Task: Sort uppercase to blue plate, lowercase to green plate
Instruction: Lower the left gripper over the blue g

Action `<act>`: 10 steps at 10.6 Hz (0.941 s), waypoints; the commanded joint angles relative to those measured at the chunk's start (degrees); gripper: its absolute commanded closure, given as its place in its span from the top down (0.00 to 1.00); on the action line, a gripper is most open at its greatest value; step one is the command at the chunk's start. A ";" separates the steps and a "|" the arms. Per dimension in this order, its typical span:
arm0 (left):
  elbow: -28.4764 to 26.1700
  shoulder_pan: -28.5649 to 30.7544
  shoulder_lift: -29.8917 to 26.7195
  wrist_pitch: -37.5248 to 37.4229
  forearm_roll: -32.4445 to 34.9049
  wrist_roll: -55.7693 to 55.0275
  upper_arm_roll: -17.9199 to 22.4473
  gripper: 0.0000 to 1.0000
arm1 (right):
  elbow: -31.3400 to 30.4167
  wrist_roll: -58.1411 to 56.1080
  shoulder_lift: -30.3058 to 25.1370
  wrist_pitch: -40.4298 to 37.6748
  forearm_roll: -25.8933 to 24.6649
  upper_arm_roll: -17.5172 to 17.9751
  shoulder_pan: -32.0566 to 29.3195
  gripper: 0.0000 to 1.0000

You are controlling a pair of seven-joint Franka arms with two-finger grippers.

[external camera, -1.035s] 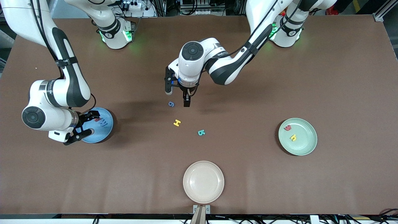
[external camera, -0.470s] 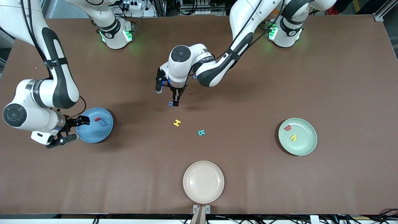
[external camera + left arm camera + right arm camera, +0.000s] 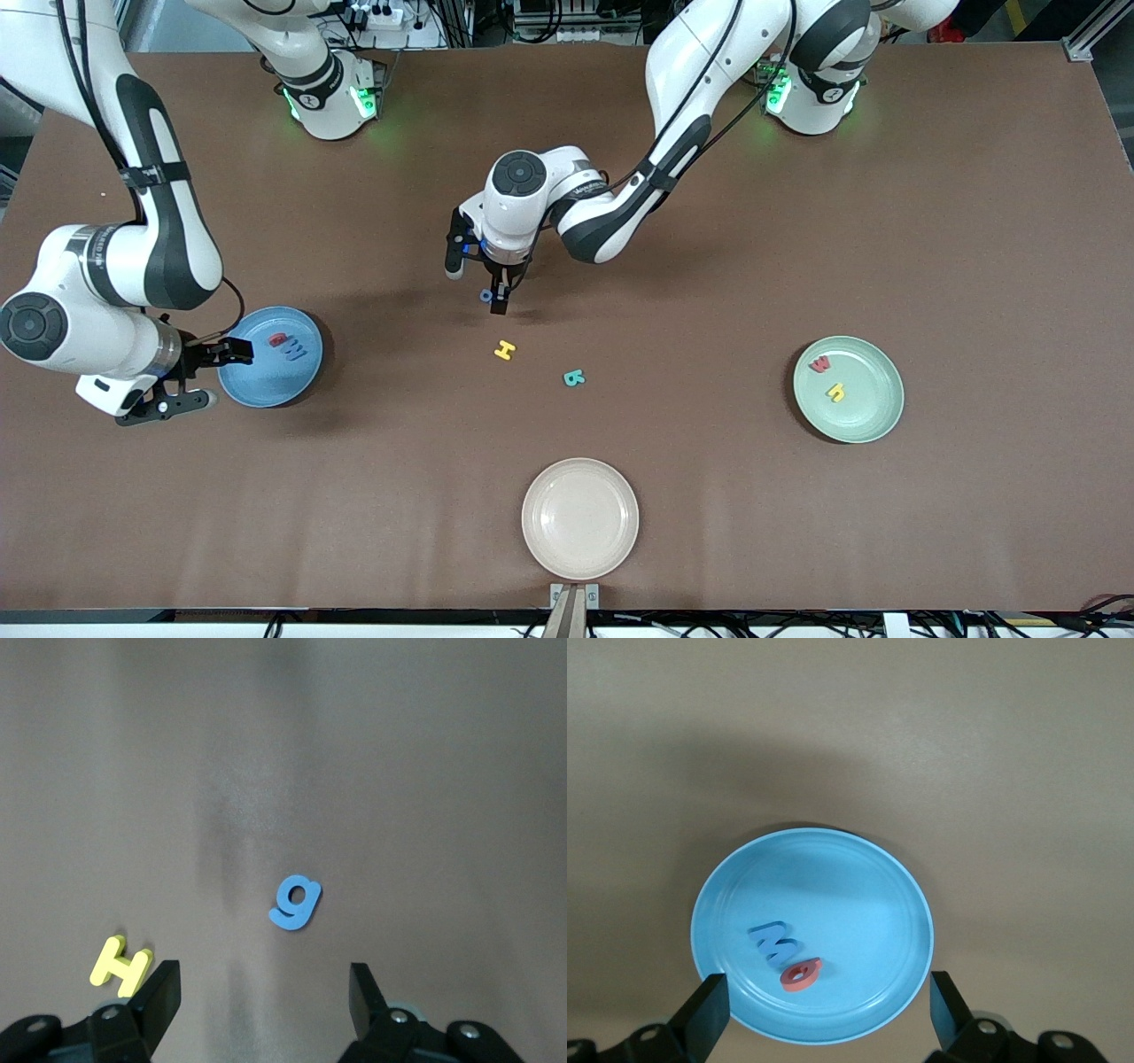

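The blue plate (image 3: pixel 266 377) holds the red Q (image 3: pixel 278 339) and the blue M (image 3: pixel 295 352); the right wrist view shows the plate (image 3: pixel 859 895), Q (image 3: pixel 800 973) and M (image 3: pixel 772 943). My right gripper (image 3: pixel 205 377) is open and empty beside the plate's rim, and shows in its wrist view (image 3: pixel 828 1010). The green plate (image 3: pixel 864 416) holds the red w (image 3: pixel 820 363) and yellow h (image 3: pixel 835 391). My left gripper (image 3: pixel 493 298) is open right over the blue g (image 3: pixel 485 295), which lies just ahead of its open fingers (image 3: pixel 159 988) in the wrist view (image 3: pixel 295 902). The yellow H (image 3: pixel 504 350) and teal R (image 3: pixel 574 378) lie on the table. The blue m is out of view.
A cream plate (image 3: pixel 579 517) sits near the front edge at mid-table. The yellow H (image 3: pixel 120 964) lies close to one left finger. The left arm stretches across the table's middle.
My left gripper has moved toward the right arm's end and settled over the blue g. My right gripper has drawn back to the blue plate's rim.
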 commanded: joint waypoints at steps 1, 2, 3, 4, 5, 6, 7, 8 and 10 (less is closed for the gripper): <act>2.91 -1.02 2.58 0.43 -0.12 -0.01 -0.22 0.77 | 0.82 1.61 1.57 1.05 -0.98 0.60 -1.84 1.00; 4.05 -1.37 3.54 0.43 -1.78 0.07 0.03 0.76 | 0.82 2.66 2.62 1.92 -0.98 0.51 -2.62 1.00; 5.62 -1.63 4.77 0.43 -2.67 -0.01 0.12 0.76 | 0.82 3.19 3.59 2.89 -1.06 0.51 -3.24 1.00; 6.60 -1.90 5.65 0.43 -3.20 -0.01 0.13 0.76 | 0.82 3.11 4.47 4.12 -0.98 0.59 -3.86 1.00; 6.78 -1.99 5.83 0.34 -3.47 0.07 0.21 0.75 | 0.82 3.20 4.91 4.65 -0.98 0.60 -3.77 1.00; 6.78 -1.99 5.92 0.43 -3.47 0.07 0.21 0.74 | 0.82 3.72 5.27 4.74 -0.98 0.51 -3.69 1.00; 6.78 -1.99 6.27 0.43 -3.56 0.07 0.21 0.73 | 0.82 4.07 5.71 4.83 -1.15 0.59 -3.69 1.00; 6.87 -1.90 6.36 0.43 -3.56 0.07 0.21 0.71 | 0.82 4.08 6.23 5.79 -1.24 0.60 -3.69 1.00; 7.31 -1.90 6.71 0.43 -3.65 0.07 0.30 0.71 | 0.82 4.08 6.24 5.97 -1.33 0.51 -3.77 1.00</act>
